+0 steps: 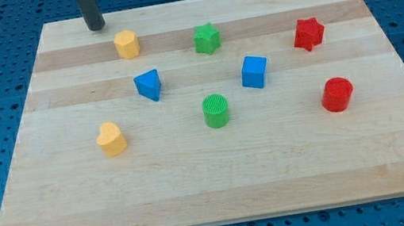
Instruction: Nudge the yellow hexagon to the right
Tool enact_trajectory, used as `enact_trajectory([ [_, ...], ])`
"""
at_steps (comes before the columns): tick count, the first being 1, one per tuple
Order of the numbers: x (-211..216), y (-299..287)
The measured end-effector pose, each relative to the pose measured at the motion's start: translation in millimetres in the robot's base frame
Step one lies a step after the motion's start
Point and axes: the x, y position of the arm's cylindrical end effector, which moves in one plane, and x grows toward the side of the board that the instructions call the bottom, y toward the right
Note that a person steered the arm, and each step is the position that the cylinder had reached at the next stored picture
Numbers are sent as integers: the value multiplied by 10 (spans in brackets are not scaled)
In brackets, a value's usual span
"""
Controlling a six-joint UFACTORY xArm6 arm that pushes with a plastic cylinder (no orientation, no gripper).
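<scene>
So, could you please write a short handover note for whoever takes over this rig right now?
Tool: my tip rests near the top edge of the wooden board, up and to the left of the yellow hexagon, not touching it.
Job's things: the yellow hexagon sits in the upper left area, with the green star to its right and the blue triangular block below it.
Done: approach only; no contact with the hexagon yet.
Left: bring the tip down to the hexagon's left side, then push it a little to the right, stopping well short of the green star.
</scene>
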Motion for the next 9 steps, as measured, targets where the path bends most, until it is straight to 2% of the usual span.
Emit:
enact_trajectory([
  [2, 81, 37],
  [3, 420, 37],
  [6, 416, 37],
  [9, 543, 344],
])
